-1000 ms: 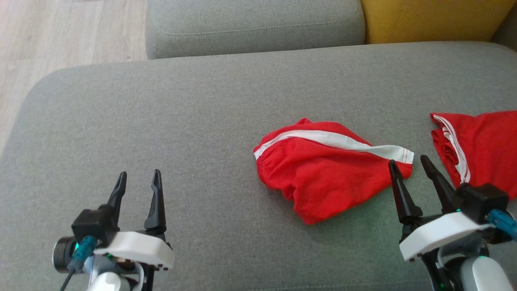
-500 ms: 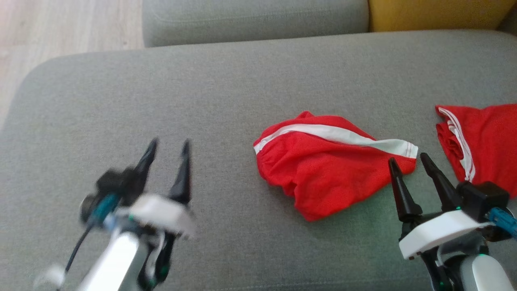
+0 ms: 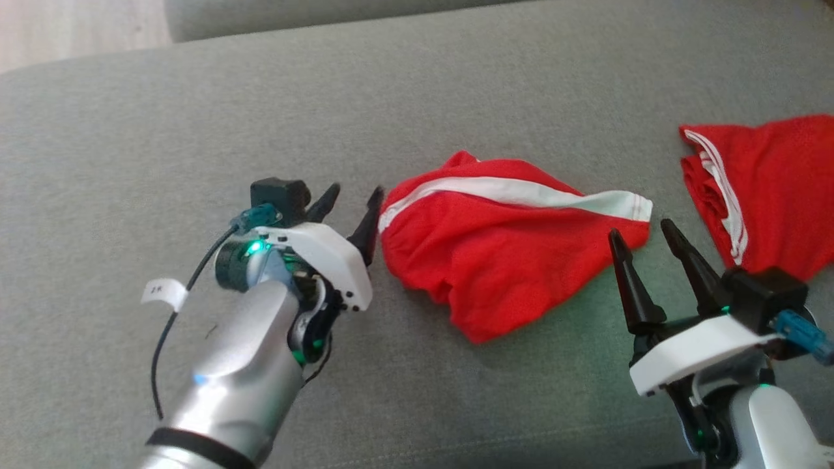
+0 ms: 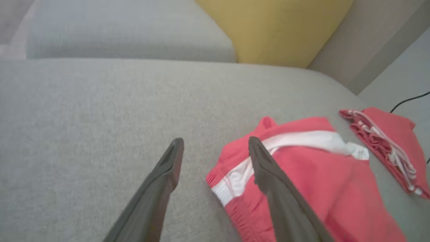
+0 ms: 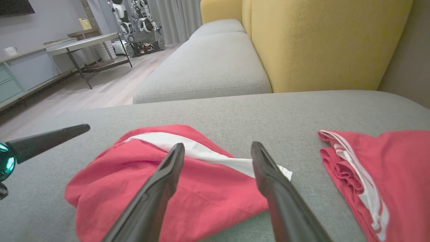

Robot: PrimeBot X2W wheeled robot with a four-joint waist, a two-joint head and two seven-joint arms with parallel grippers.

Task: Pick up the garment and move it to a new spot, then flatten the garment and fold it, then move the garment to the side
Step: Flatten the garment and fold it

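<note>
Left gripper (image 3: 356,192), fingers apart and empty, sits at the 9 o'clock end of the crumpled red cloth shorts with a white band (image 3: 495,260), one finger just beside the hem (contact unclear). Right gripper (image 3: 639,229), likewise spread and empty, stands off their 4 o'clock corner. Shorts lie mid grey fabric sofa seat (image 3: 195,117), long axis 9-to-3, left arm likely nearer; a second red striped garment (image 3: 762,189) lies apart at 3 o'clock.

open cushion (image 3: 130,117) left of garment (image 3: 495,247), second garment (image 3: 769,182) right

Silver forearm (image 3: 228,365), white wrist shell (image 3: 332,257), black pincer fingers (image 3: 366,225), teal plug (image 3: 257,215), possibly paper tag (image 3: 163,293)
</note>
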